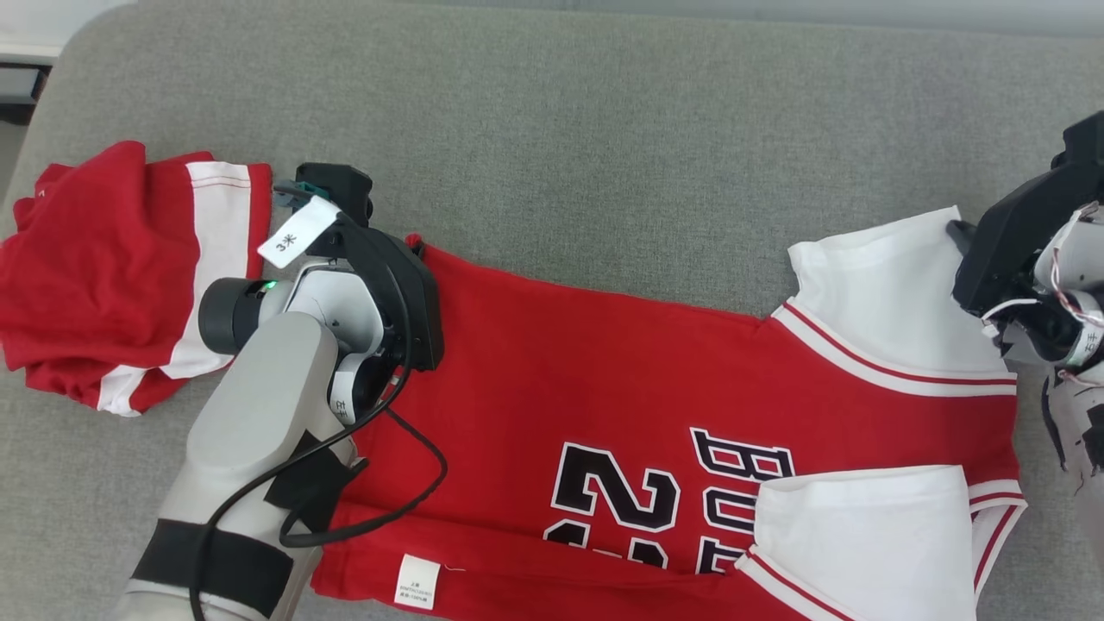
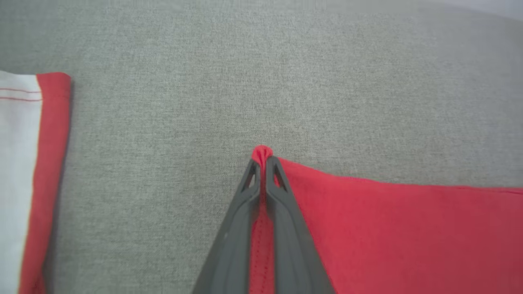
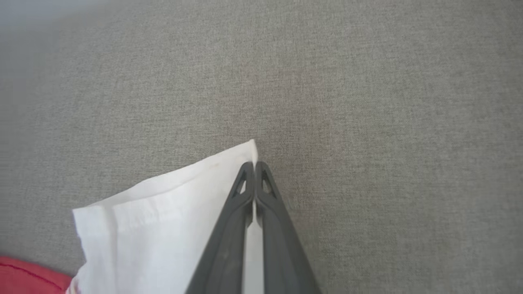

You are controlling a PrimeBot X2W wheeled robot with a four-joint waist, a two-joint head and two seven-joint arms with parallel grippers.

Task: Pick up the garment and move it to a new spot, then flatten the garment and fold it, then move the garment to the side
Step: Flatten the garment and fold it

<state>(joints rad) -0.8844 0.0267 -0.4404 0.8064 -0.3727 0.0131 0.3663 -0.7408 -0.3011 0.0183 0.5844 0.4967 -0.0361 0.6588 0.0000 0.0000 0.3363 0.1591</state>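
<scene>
— Two pairs of jaws, and both have cloth? Where is the garment [image 1: 604, 371] against them?

— Yes, both. In the left wrist view the left jaws are pressed together on a red corner of it. A small tuft of red comes out past the tips of the fingers [image 2: 241, 220], and the rest of the cloth spreads toward 4 o'clock. In the right wrist view the right jaws are closed on the corner of a white sleeve [image 3: 155, 228], which lies toward 8 o'clock.

— And the whole of it?

— In the head view it lies flat on the grey fabric surface [image 1: 604, 129], from the centre to 4 o'clock.

— What is hard to see?

— Its lower edge is cut off at 6 o'clock. Another white sleeve [image 1: 862, 535] is folded over part of the black letters [image 1: 742, 466]. In the head view both wrists cover their own fingers.

— The arms?

— The left arm [image 1: 250, 414] rises from 7 o'clock, its wrist bent down onto the corner, and a black cable [image 1: 405, 500] loops over the cloth. The right arm [image 1: 1026, 250] enters from 3 o'clock, partly out of frame. A second red and white garment [image 1: 112, 267] lies bunched at 9 o'clock, apart from the first.
</scene>
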